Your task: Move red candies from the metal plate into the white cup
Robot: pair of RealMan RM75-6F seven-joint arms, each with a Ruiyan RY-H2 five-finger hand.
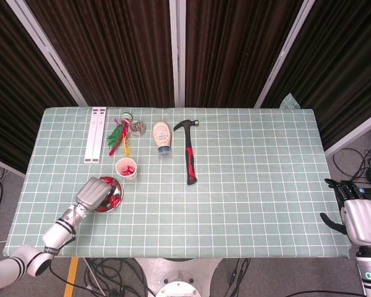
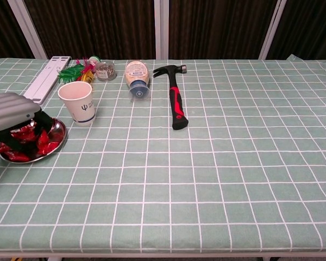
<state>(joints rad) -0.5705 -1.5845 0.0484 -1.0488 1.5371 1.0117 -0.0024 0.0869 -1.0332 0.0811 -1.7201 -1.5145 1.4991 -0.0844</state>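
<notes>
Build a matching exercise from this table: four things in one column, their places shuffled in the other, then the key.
Things:
1. white paper cup
2. red-and-black hammer
3. round metal plate
4. left hand

Places:
A. over the red candies
B. middle of the table, handle toward the robot
C. just behind the plate
D. near the table's left edge, under the hand

Pairs: 1-C, 2-B, 3-D, 4-A
</notes>
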